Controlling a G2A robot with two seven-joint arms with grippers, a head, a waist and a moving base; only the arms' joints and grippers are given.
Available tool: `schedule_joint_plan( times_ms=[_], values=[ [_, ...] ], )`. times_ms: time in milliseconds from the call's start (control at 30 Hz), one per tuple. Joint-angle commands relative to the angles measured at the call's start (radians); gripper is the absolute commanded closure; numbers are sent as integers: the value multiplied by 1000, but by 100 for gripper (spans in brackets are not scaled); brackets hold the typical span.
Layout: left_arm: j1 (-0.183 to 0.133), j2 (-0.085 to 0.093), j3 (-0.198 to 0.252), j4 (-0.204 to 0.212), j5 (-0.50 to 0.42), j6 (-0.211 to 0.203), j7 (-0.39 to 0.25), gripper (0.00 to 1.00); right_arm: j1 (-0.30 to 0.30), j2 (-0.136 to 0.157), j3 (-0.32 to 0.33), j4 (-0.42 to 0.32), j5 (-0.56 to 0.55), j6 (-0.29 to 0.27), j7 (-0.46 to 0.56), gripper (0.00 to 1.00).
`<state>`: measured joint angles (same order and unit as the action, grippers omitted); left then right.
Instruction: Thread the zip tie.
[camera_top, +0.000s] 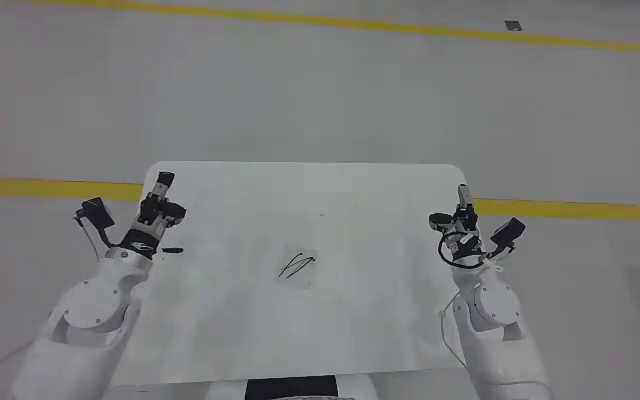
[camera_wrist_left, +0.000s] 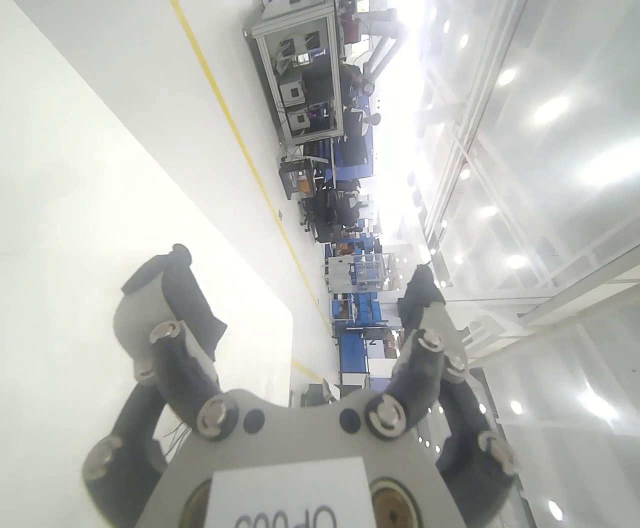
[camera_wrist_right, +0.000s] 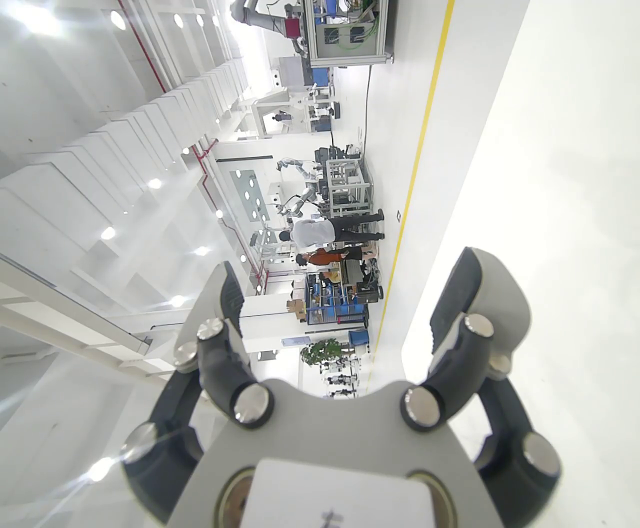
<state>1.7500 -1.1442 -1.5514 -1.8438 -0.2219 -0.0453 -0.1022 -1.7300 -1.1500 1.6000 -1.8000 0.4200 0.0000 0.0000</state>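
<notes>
A thin black zip tie (camera_top: 297, 265), bent into a narrow V, lies near the middle of the white table (camera_top: 350, 200). My left gripper (camera_top: 165, 182) is at the table's left edge, well away from the tie, pointing toward the far side. In its wrist view the left gripper (camera_wrist_left: 300, 260) stands open with nothing between its fingers. My right gripper (camera_top: 463, 194) is at the table's right edge, also far from the tie. Seen from its wrist, the right gripper (camera_wrist_right: 347, 272) is open and holds nothing.
The white table has rounded far corners (camera_top: 452, 170). Grey floor with yellow lines (camera_top: 300, 18) surrounds it. Both arms sit along the table's side edges, with bare tabletop between them and the tie.
</notes>
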Motion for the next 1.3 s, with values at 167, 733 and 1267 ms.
schedule_joint_plan(
  times_ms=[167, 733, 1267],
  values=[
    [-27, 6, 35, -36, 40, 10, -149, 0, 0, 0, 0, 0, 0, 0, 0, 0],
    [-55, 17, 113, -60, 181, 89, -343, 0, 0, 0, 0, 0, 0, 0, 0, 0],
    [-184, 34, 256, -73, 439, 177, -614, 0, 0, 0, 0, 0, 0, 0, 0, 0]
  ],
)
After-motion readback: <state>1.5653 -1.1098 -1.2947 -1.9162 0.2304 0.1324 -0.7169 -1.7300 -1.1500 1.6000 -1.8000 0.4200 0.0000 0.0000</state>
